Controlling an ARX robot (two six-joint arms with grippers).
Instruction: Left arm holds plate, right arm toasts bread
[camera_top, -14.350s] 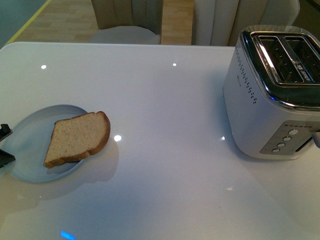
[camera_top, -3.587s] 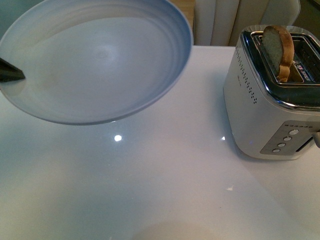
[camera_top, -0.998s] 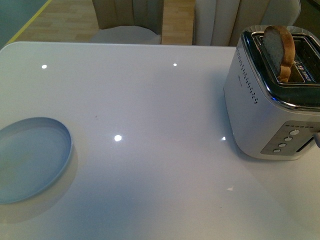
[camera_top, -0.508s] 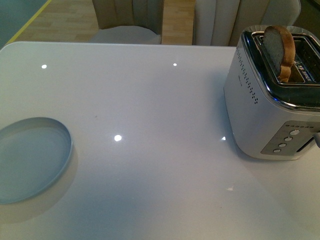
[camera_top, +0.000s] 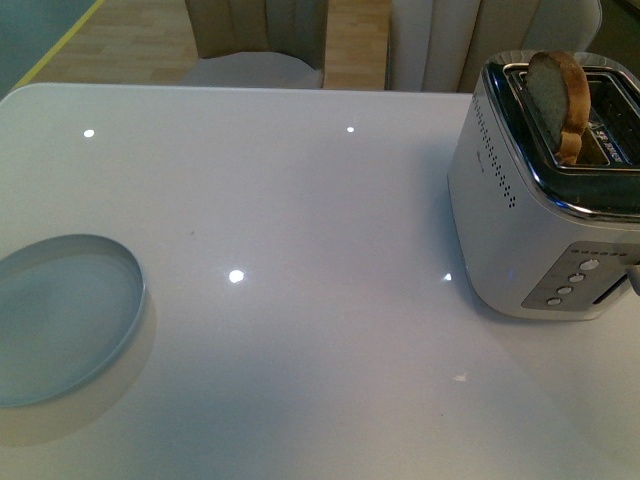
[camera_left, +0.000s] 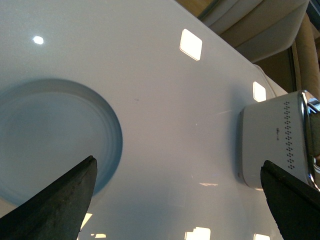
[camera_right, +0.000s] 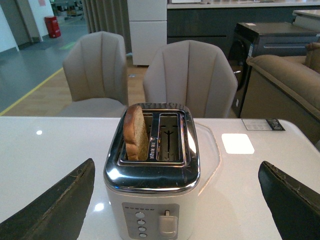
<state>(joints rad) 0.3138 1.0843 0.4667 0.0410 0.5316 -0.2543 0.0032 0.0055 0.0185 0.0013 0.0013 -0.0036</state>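
The pale blue-grey plate (camera_top: 60, 320) lies empty on the white table at the left edge; it also shows in the left wrist view (camera_left: 50, 140). The bread (camera_top: 556, 100) stands upright in the near slot of the silver toaster (camera_top: 530, 230) at the right, its top half sticking out; it also shows in the right wrist view (camera_right: 135, 132). My left gripper (camera_left: 185, 210) is open and empty, above the table between plate and toaster. My right gripper (camera_right: 175, 210) is open and empty, back from the toaster's front face (camera_right: 152, 220). Neither arm shows in the front view.
The toaster's lever (camera_right: 166, 222) and a column of buttons (camera_right: 140, 225) face my right gripper. Its second slot (camera_right: 170, 137) is empty. Beige chairs (camera_right: 187, 80) stand behind the table's far edge. Bare table surface (camera_top: 320, 300) lies between plate and toaster.
Over the last second nothing has visibly moved. Earlier the bread lay on the plate; then the plate was held up empty close to the camera with the bread in the toaster, and now lies on the table.
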